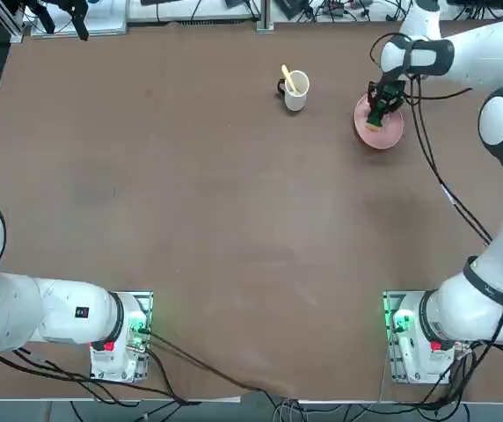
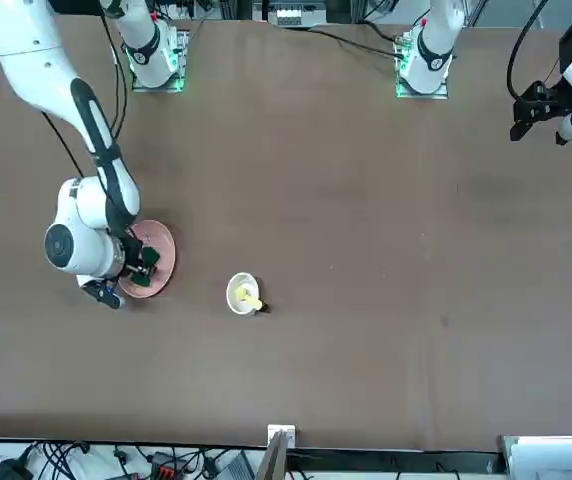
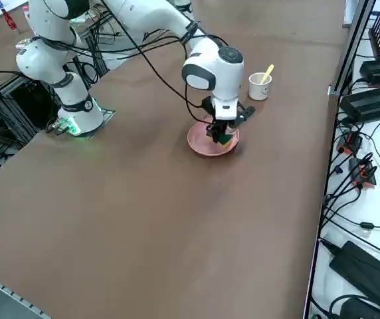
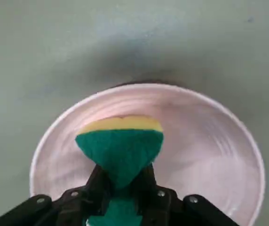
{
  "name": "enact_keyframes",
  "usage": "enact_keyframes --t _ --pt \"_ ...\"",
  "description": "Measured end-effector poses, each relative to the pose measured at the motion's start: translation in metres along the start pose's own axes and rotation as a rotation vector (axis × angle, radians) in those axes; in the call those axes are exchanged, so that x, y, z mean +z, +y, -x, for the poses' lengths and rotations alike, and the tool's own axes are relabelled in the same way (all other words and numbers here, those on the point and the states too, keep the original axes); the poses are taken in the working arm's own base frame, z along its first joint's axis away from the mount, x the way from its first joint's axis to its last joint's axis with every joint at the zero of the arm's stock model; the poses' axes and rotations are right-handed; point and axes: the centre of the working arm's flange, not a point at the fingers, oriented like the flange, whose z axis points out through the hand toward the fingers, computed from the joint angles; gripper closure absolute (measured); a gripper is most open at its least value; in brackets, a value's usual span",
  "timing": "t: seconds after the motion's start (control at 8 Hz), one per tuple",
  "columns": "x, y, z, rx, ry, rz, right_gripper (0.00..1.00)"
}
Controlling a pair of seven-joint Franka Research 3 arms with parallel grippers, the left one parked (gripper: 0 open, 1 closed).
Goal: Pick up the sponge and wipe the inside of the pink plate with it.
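From overhead, the right gripper (image 1: pixel 377 118) is over the pink plate (image 1: pixel 379 123), with the sponge (image 1: pixel 374 127) low between its fingers, only a bit of green and yellow showing; the plate lies on the bench (image 1: pixel 216 211), and the white mug (image 1: pixel 295 90) stands to the left of it, a yellow utensil (image 1: pixel 289 79) poking out and its dark handle in sight. The front view looks into the mug's mouth and shows green on the sponge but no clear yellow, with the arm hiding part of the plate. The right side view adds dark markings on the mug's wall, which the other views do not show. Only the right wrist view gives the grip plainly: the gripper is clamped on the sponge, pinching its green layer narrow, while the yellow foam edge fans out over the plate's inside; whether it touches the surface I cannot tell.
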Motion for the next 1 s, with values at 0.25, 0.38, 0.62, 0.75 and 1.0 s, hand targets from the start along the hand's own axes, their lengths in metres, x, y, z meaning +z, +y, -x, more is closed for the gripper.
enact_keyframes --t 0.25,0.38,0.62,0.75,1.0 --pt "0.002 -0.017 0.010 0.004 -0.003 0.004 0.72" --pt "0.003 -0.021 0.013 0.006 -0.006 0.007 0.72" --pt "0.005 -0.025 0.020 0.003 -0.016 0.014 0.71" --pt "0.006 -0.024 0.027 -0.001 -0.027 0.022 0.71" --pt "0.008 -0.015 0.043 -0.002 -0.069 0.053 0.71"
